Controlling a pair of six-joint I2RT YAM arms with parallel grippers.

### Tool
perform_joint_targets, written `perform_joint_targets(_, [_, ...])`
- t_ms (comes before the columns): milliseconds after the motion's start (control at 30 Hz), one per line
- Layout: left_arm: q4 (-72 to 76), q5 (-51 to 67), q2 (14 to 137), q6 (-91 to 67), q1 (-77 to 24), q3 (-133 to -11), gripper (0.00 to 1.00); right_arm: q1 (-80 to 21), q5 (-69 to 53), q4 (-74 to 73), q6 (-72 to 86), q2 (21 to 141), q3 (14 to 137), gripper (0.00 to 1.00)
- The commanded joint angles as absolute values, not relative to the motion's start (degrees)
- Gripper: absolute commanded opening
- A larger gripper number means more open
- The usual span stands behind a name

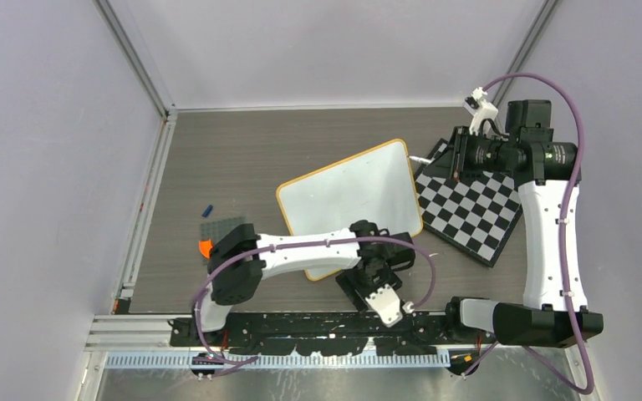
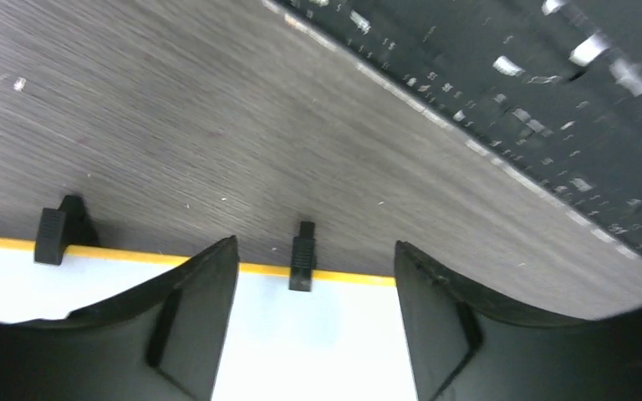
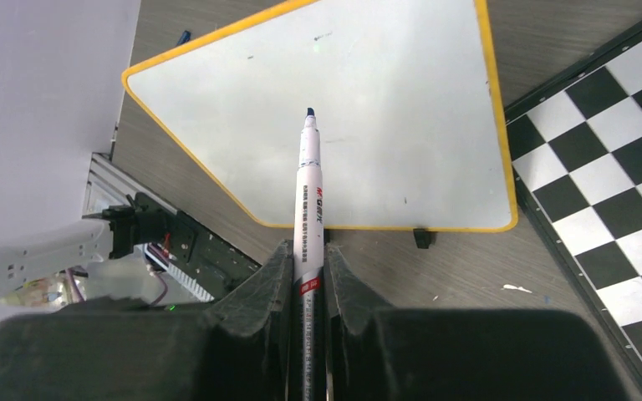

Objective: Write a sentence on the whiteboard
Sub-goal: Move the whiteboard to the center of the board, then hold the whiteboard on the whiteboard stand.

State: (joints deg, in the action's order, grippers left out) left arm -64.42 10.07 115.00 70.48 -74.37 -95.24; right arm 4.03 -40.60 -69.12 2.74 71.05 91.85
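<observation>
Left arm (image 1: 301, 248) over whiteboard (image 1: 351, 188) corner

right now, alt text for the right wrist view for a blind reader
The right end effector is shut on an uncapped white marker, its dark tip pointing over an almost clean whiteboard with an orange-yellow frame. A black-and-white checkered board lies at the right on the wood-grain table.

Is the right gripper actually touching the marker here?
Touching. The right wrist view shows the right gripper shut on the marker, both jaws pressed against its barrel with no gap on either side.
</observation>
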Motion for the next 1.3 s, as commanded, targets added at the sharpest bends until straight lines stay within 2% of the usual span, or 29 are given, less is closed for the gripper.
perform_joint_targets(0, [-68.3,12.6,106.6,60.1,-77.2,-96.9,0.73,4.6,-39.0,-69.1,2.1,72.0,97.5,0.0])
perform_joint_targets(200, [-69.7,11.2,98.3,44.5,-76.6,-100.5,0.99,4.6,-39.5,-69.3,1.4,74.1,100.9,0.0])
perform_joint_targets(467, [-67.8,11.2,88.6,21.7,-66.4,-104.7,1.0,4.1,-42.7,-69.7,1.8,77.4,102.6,0.0])
perform_joint_targets(600, [-63.6,15.7,83.1,11.2,-52.1,-104.9,1.0,1.6,-42.9,-69.8,2.3,79.9,103.7,0.0])
perform_joint_targets(700, [-60.2,13.3,79.2,4.9,-41.5,-104.3,1.0,-3.7,-39.0,-71.0,1.0,82.1,106.1,0.0])
perform_joint_targets(767, [-56.7,12.2,75.7,3.0,-36.1,-101.4,1.0,-4.6,-40.8,-70.3,0.8,83.5,105.8,0.0])
perform_joint_targets(867, [-52.1,18.1,71.1,-2.3,-24.4,-96.1,1.0,-6.1,-39.3,-70.2,0.3,86.5,105.0,0.0])
perform_joint_targets(1033, [-52.0,33.3,72.0,-5.1,-8.4,-93.8,1.0,-10.5,-36.7,-68.8,-2.1,86.7,103.9,0.0])
perform_joint_targets(1267, [-55.8,45.7,74.3,2.6,-4.1,-86.7,1.0,-15.9,-37.7,-69.6,-5.3,84.3,104.1,0.0])
